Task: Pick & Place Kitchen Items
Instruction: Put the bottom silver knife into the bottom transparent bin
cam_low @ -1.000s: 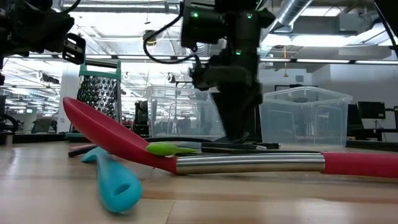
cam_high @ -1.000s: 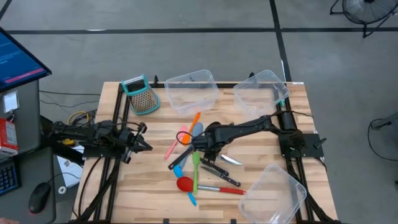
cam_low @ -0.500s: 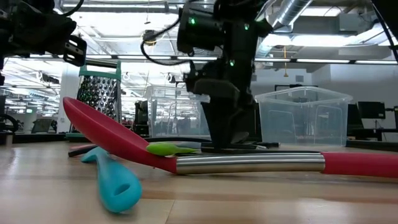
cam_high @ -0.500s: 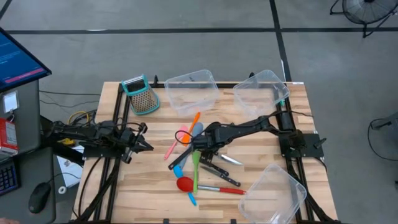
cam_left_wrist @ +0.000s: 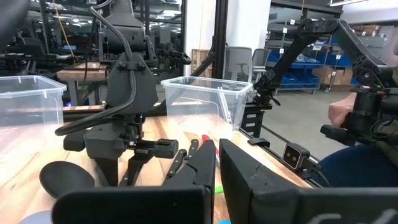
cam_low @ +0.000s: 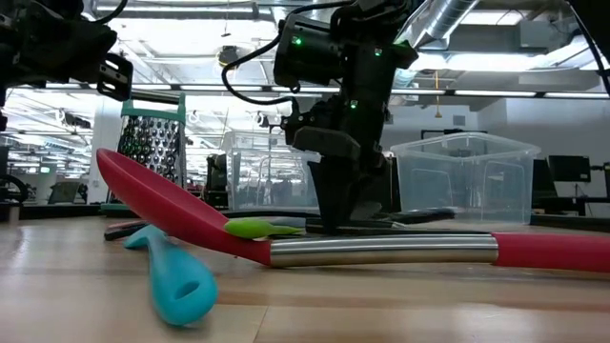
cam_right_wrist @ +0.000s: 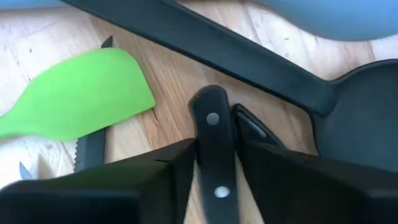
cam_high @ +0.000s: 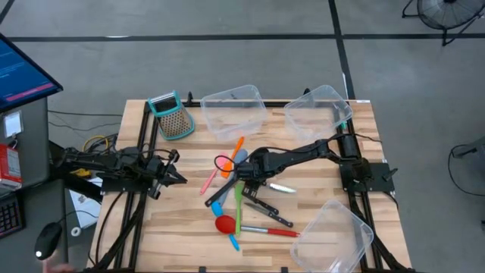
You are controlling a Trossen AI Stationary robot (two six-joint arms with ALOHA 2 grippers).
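Note:
Kitchen items lie heaped mid-table: a green spatula, a red-headed spatula, an orange one, a pink one, a blue one, a black ladle and black-handled knives. My right gripper points down into the heap, shut on one knife. My left gripper waits shut at the table's left edge, level, touching nothing. My right gripper pinches the knife's black riveted handle between its two fingers, one on each long side. The fingers come steeply from above, beside the green spatula's blade. The steel blade sticks out toward the right, low over the table.
A teal-framed grater stands at the far left. Two clear bins sit along the far edge, and a third at the near right corner. Bare wood lies at the near left.
My right gripper has sunk a little onto the heap and tipped steeper, and its fingers have drawn together on the knife handle. The knife's blade end has swung slightly toward the far edge.

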